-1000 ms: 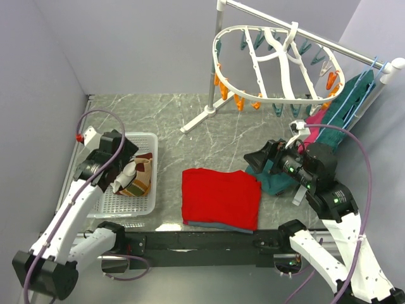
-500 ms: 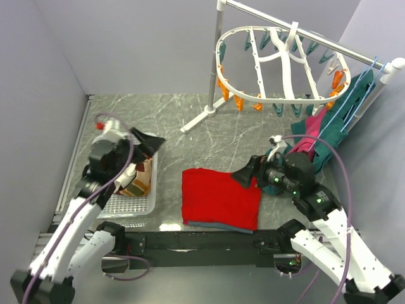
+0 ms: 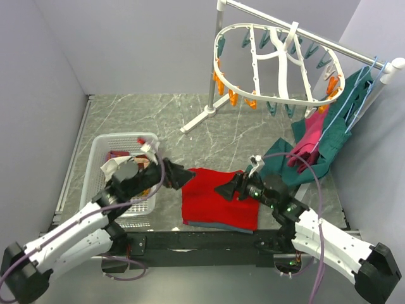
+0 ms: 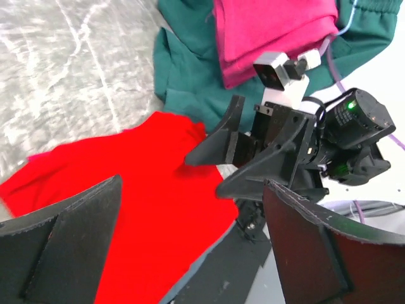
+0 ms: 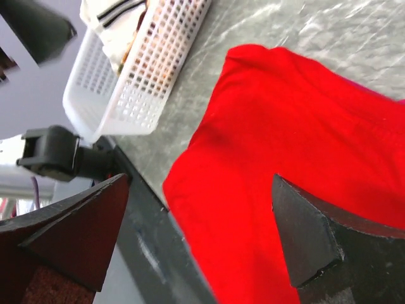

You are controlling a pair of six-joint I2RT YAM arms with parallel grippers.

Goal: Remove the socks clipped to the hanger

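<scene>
The white oval hanger hangs from the rail at the back right with orange and teal pegs; I see no socks clipped on it. Socks lie in the white basket at the left, partly hidden by my left arm; they also show in the right wrist view. My left gripper is open and empty, raised at the red cloth's left edge. My right gripper is open and empty over the red cloth. The two grippers face each other.
A flat red cloth lies at the front middle. Teal and pink garments hang from the rail and drape onto the table at the right. The rail's foot stands at the back. The basket shows beside the cloth.
My right arm has dropped and both arms have swung inward toward the red cloth. My left gripper has left the basket and moved right. The hanger has swung slightly.
</scene>
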